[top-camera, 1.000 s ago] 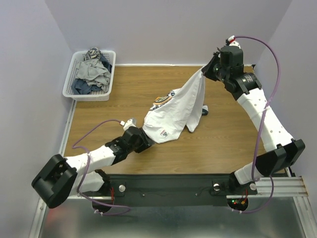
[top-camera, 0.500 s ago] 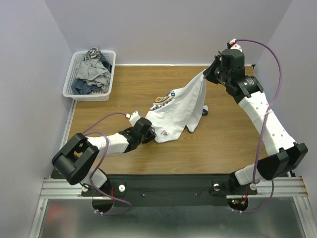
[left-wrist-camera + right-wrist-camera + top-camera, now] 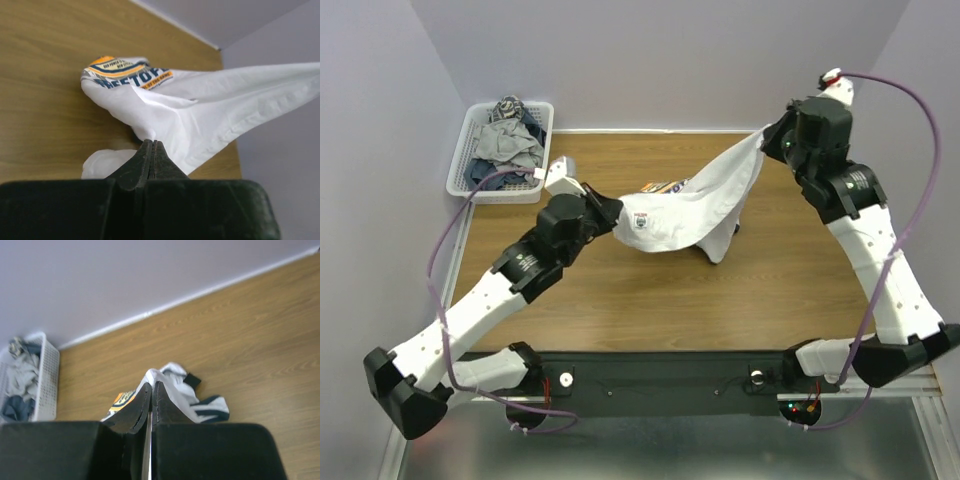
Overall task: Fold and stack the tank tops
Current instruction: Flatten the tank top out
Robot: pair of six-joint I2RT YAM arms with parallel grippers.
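The left hand [image 3: 608, 213] closed on the near edge of the tank top [image 3: 705, 198] and rose away from the worktop [image 3: 650, 300], while the right hand [image 3: 772, 140] shifted outward to the right, so the cloth was drawn into a sagging span between them.

Chest print: the orange-and-black print [image 3: 127, 72] is folded over on the white cotton tank top with navy trim [image 3: 705, 200]; only part of its lettering shows.
Small dark mark [image 3: 640, 222]: at the tank top's left-gripper end, too small to read.
2 gripped ends: hidden between the closed fingers of the left gripper [image 3: 149, 143] and right gripper [image 3: 151, 386].
White plastic mesh basket [image 3: 47, 385]: left of the tank top, cut by the right wrist view's edge; its heaped clothes [image 3: 505, 145] cannot be told apart.
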